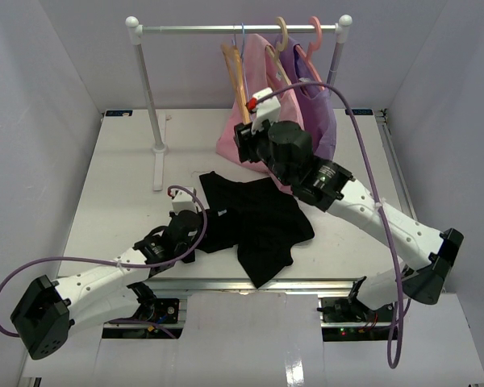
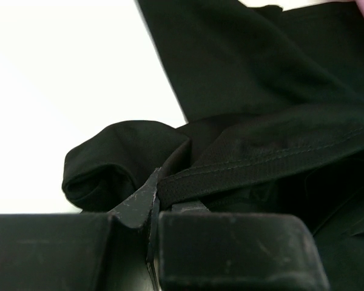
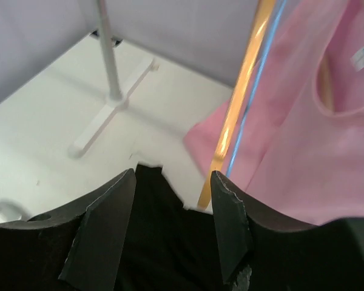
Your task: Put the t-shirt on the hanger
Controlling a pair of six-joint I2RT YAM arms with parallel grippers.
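The black t-shirt (image 1: 258, 222) lies crumpled on the white table (image 1: 121, 185). My left gripper (image 1: 195, 235) is shut on its left edge; in the left wrist view the gripper (image 2: 154, 199) pinches a stitched hem of the t-shirt (image 2: 249, 79). My right gripper (image 1: 244, 139) hovers raised by the hanging clothes. Its jaws (image 3: 173, 176) stand open and empty, with the t-shirt (image 3: 164, 242) far below them. The thin light-blue hanger (image 3: 256, 91) hangs just right of the right finger (image 3: 230, 224); its hook (image 1: 242, 34) is on the rail.
A tan-orange hanger (image 3: 239, 103) hangs against the blue one. A pink garment (image 1: 254, 121) and a purple garment (image 1: 316, 105) hang from the rail (image 1: 194, 30). The rack's post (image 1: 149, 89) and foot (image 3: 103, 121) stand at the back left.
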